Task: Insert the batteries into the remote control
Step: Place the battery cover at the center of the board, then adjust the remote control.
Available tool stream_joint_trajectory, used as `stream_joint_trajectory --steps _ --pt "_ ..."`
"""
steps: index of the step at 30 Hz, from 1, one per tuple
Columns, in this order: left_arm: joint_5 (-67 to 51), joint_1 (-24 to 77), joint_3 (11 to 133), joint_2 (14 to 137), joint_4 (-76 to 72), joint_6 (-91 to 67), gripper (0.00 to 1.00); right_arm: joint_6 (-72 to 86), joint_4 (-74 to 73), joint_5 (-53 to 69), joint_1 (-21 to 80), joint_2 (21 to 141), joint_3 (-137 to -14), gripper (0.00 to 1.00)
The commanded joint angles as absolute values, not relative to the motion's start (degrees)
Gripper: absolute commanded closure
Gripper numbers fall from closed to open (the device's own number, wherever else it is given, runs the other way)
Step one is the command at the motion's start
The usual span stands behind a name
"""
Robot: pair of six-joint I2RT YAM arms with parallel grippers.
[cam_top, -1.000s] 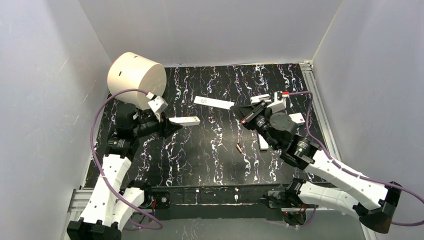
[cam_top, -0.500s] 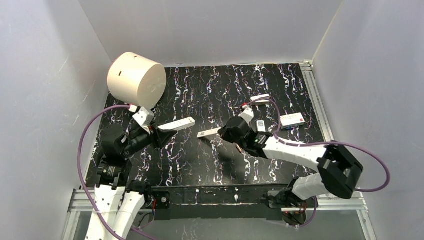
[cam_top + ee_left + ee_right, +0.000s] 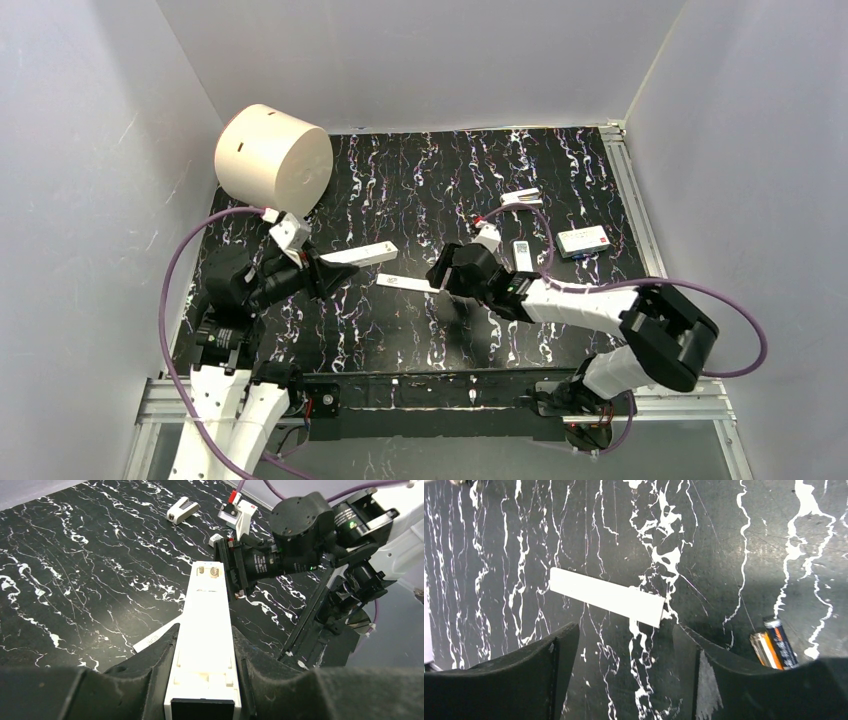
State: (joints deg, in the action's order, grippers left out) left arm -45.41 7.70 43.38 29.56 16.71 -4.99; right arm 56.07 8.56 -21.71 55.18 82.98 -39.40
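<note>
Left arm: rises from its base at the near edge with the elbow folded and the wrist pointing right. The left gripper (image 3: pixel 325 268) is clamped on one end of the remote control (image 3: pixel 362 254), which juts out over the table (image 3: pixel 440 180).
Remote control, left wrist view: the back faces up and the long battery recess is open to view, with two metal contacts at its far end.
Right arm: stretched low and leftward across the table. The right gripper (image 3: pixel 624 630) faces the remote's free end, near it but apart.
Right claw: fingers spread wide, nothing between them.
White strip (image 3: pixel 606 597): flat on the table just beyond the right fingertips, untouched.
Batteries (image 3: pixel 774 649): two lie side by side on the table beside one finger — seen in the right wrist view only; the arm hides them from above.
Farther back: a white box with a red mark (image 3: pixel 583 241) at the right — and a large white cylinder (image 3: pixel 272 160) at the far left corner.
</note>
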Motion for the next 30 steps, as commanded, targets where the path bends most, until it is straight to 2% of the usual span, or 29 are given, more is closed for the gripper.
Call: stream_joint_trajectory --steps 1,3,6,10,15,26,28,30 --pt "-49.3 7.8 44.2 30.9 15.2 -3.9 1.00 50.4 4.7 -19.8 55.1 74.7 -40.9 0.20" --pt "-50.8 7.8 44.4 31.8 14.7 -3.8 1.00 43.0 7.6 -14.3 55.0 71.3 -41.2 0.16" --pt "-53.3 7.8 45.3 33.7 14.2 -4.1 1.00 27.1 11.2 3.0 55.1 68.2 -42.2 0.10" --pt "-60.3 7.8 47.5 37.3 14.9 -3.7 1.00 10.7 -1.7 16.5 55.1 67.5 -49.4 0.07" --pt "-66.3 7.8 48.5 39.2 16.5 -1.4 1.00 -2.2 -15.9 29.6 55.2 68.5 -58.1 0.05" --pt "-78.4 7.8 47.1 38.5 16.8 2.2 1.00 -6.9 -20.3 38.1 55.2 75.3 -69.1 0.04" --pt "-80.6 7.8 47.0 38.4 16.8 2.2 1.00 -7.2 -21.2 39.2 55.2 76.9 -70.9 0.06" --pt "-80.7 7.9 46.8 38.1 16.9 2.3 1.00 -7.3 -21.9 41.1 55.2 77.9 -72.4 0.12"
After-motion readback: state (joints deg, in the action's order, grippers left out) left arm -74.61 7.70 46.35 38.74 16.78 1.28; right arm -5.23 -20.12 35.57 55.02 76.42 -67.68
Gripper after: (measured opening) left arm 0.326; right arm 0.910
